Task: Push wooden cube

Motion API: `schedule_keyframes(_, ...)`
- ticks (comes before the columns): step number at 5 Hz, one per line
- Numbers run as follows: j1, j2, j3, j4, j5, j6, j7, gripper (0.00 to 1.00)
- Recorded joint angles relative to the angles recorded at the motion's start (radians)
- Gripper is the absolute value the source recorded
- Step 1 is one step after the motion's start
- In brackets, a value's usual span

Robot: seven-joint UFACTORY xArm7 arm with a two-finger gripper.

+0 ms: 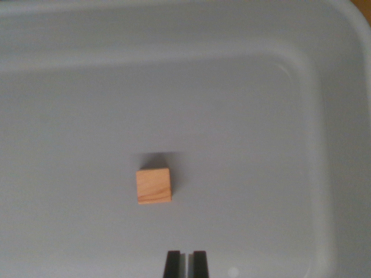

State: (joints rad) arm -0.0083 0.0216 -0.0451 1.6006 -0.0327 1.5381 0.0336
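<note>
A small light wooden cube (153, 186) rests on the floor of a pale grey plastic bin (272, 87), a little left of the picture's middle. My gripper (186, 263) shows at the bottom edge as two black fingertips almost touching, with nothing between them. The cube lies apart from the tips, up and slightly to the wrist view's left of them.
The bin's raised rim (348, 116) curves along the top and the wrist view's right side. A strip of brown surface (366, 8) shows beyond the top right corner.
</note>
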Motion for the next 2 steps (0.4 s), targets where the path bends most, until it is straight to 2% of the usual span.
schedule_keyframes(2, 0.0002, 0.001, 0.000, -0.010, 0.0004, -0.010, 0.000, 0.00)
